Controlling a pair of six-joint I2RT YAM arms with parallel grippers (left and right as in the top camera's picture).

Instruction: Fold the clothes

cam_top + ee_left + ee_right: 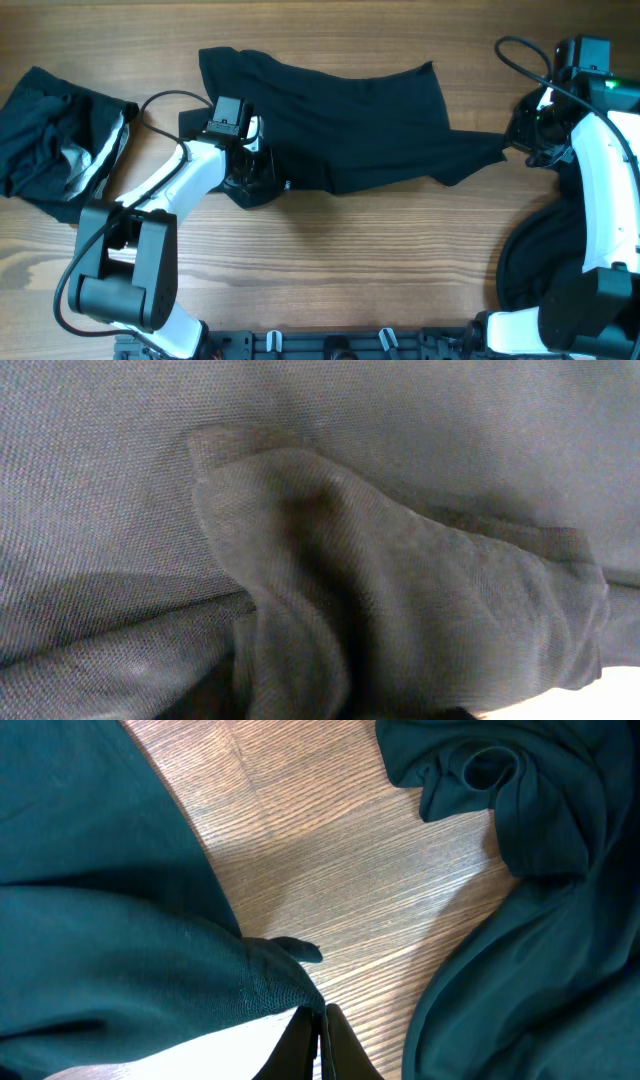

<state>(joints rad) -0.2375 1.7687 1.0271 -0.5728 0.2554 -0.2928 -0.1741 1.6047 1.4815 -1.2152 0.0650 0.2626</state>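
Dark mesh fabric fills the left wrist view edge to edge, with one fold lapped over another, so we see little of the left gripper's own fingertips there. From overhead, the left gripper (254,176) sits on the lower left edge of the black garment (340,120), at about 9 o'clock from the garment's middle, with cloth bunched around it. It is partly open, but we cannot tell whether it is closing.

We see the black garment spread wide across the upper half of the tabletop (350,260). It narrows toward 3 o'clock into a tapered end that reaches the right gripper (520,142). In the right wrist view, the fingers (345,1055) are pressed together at 6 o'clock, with the garment's hem running right down to them, so we read this gripper as clamped on that edge.

At the 9 o'clock edge of the tabletop lies a crumpled pile (60,140) of dark clothing with pale stripes, well apart from the spread garment. Another dark heap (540,262) sits at about 4 o'clock, partly under the right arm.
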